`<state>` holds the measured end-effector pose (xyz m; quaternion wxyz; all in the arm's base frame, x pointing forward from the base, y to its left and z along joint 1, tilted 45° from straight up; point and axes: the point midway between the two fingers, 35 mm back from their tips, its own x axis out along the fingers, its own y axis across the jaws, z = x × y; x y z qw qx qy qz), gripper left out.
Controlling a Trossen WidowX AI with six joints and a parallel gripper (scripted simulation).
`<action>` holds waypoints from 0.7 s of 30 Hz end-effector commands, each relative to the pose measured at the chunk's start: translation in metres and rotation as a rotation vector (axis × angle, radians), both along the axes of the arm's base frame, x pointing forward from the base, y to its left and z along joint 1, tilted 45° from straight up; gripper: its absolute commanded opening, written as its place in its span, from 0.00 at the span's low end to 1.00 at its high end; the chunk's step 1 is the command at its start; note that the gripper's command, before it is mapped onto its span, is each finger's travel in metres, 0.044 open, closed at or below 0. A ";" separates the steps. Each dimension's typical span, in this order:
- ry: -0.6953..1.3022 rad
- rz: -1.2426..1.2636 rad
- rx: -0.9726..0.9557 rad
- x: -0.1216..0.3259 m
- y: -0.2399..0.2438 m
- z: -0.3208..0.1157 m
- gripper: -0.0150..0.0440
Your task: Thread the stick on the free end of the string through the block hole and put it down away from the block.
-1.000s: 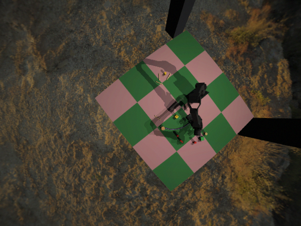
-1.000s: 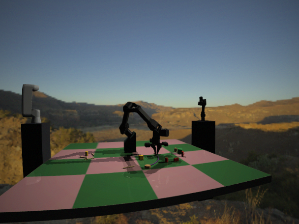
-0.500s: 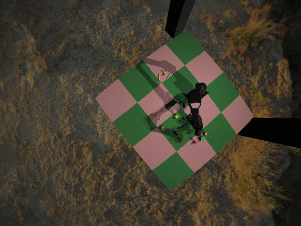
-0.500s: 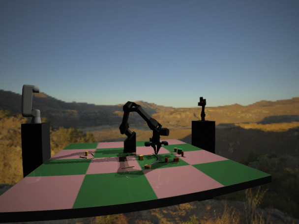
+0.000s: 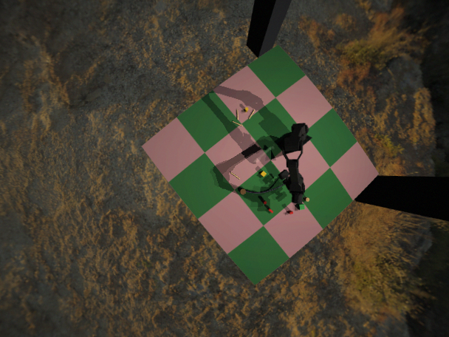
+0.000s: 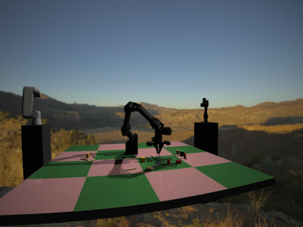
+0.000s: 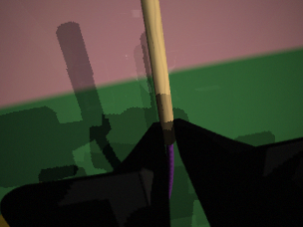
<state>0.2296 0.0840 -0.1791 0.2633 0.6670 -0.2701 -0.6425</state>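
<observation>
My gripper (image 6: 159, 152) (image 7: 166, 127) is shut on the end of a pale wooden stick (image 7: 157, 60), where the purple string (image 7: 170, 169) (image 6: 159, 160) joins it. The stick points away from the fingers in the wrist view. Its shadow lies apart from it, so it seems raised. The string curves down to the round wooden button (image 5: 243, 191) (image 6: 149, 169) on the table. A small yellow block (image 5: 263, 174) (image 6: 142, 159) stands near the button. I cannot make out a hole in any block, so I cannot tell which is the holed one. The gripper shows just left of the arm in the top view.
A loose stick (image 5: 234, 175) (image 6: 130, 169) lies near the button. Red pieces (image 5: 270, 210) (image 6: 168, 162), a green block (image 5: 301, 207) (image 6: 182, 153) and a tan cylinder (image 5: 307, 199) (image 6: 178, 151) stand to one side. A yellow cylinder (image 5: 246, 109) (image 6: 87, 155) stands among more loose sticks.
</observation>
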 end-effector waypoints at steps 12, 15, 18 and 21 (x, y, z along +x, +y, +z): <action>-0.004 -0.002 0.008 0.000 0.017 0.016 0.25; -0.003 -0.002 0.008 -0.001 0.019 0.018 0.25; -0.003 -0.003 0.008 -0.001 0.022 0.021 0.25; -0.003 -0.003 0.008 -0.001 0.024 0.024 0.25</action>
